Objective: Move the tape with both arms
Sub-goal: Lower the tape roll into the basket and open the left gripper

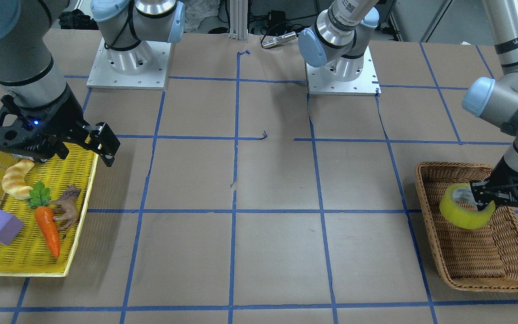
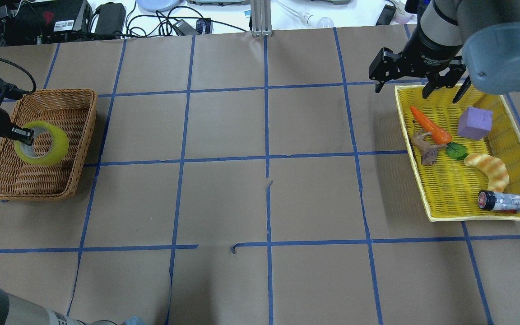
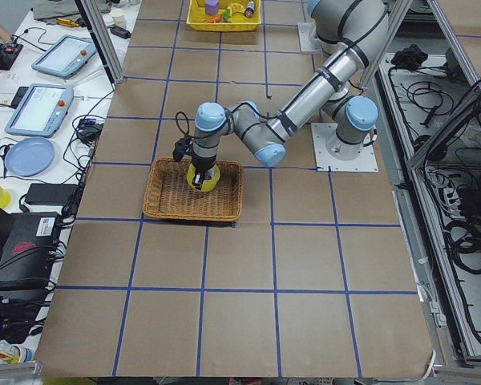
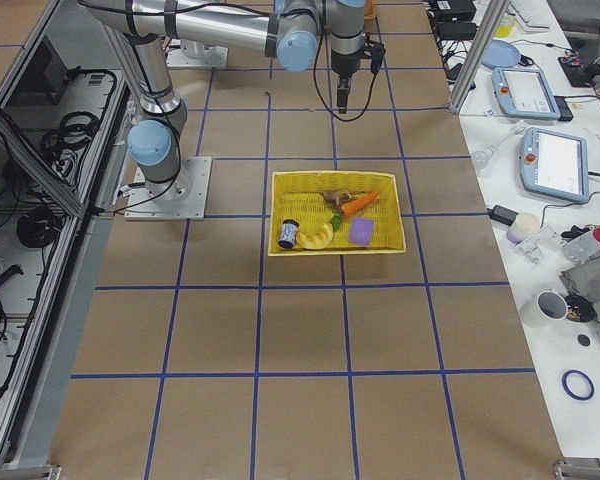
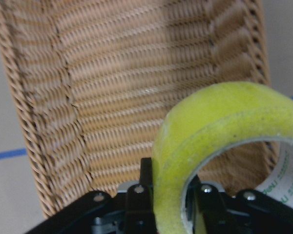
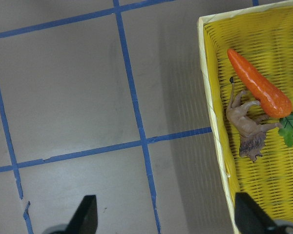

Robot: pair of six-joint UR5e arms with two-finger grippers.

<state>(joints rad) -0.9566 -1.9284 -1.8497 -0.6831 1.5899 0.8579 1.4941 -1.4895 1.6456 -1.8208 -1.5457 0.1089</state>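
The yellow tape roll (image 1: 462, 212) hangs tilted from my left gripper over the brown wicker basket (image 1: 466, 265), and also shows in the overhead view (image 2: 48, 145) and the left wrist view (image 5: 205, 141). My left gripper (image 1: 483, 202) is shut on the roll's wall, one finger inside the core and one outside (image 5: 136, 197). The roll is off the basket floor. My right gripper (image 2: 418, 89) is open and empty, hovering over the far edge of the yellow tray (image 2: 436, 212), far from the tape. Its fingertips (image 6: 85, 214) show above the brown paper.
The yellow tray holds a carrot (image 2: 429, 125), a toy lion (image 2: 424, 149), a croissant (image 2: 490, 169), a purple block (image 2: 474, 123) and a small can (image 2: 499, 201). The wicker basket (image 2: 79, 135) sits on my left side. Blue tape lines grid the brown table.
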